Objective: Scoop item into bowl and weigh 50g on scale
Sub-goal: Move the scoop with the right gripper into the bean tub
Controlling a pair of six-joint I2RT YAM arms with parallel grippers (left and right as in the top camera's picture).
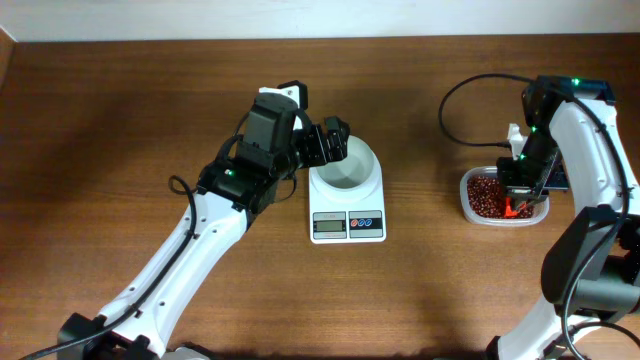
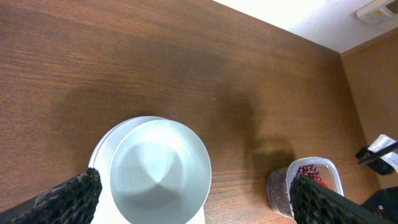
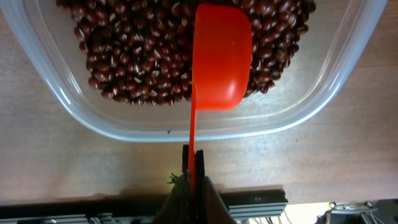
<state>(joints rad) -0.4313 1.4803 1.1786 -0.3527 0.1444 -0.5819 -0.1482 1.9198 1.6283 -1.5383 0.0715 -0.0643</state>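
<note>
Red scoop (image 3: pixel 221 59) over beans (image 3: pixel 137 56), handle end unseen between right fingers (image 3: pixel 184 163)

Even, moderate light is falling on the dark wooden table (image 1: pixel 120 120).
Soft, blurred shadows are lying beside the left arm (image 1: pixel 190 250) in the overhead view and spreading across the wood beyond the bowl (image 2: pixel 158 168) in the left wrist view; the red scoop (image 3: pixel 221 59) and beans (image 3: pixel 137 56) are showing sharp, the scoop shining faintly.

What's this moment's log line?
left end effector: open, near bowl | right end effector: shut on red scoop over beans | bowl: empty, on scale
</note>
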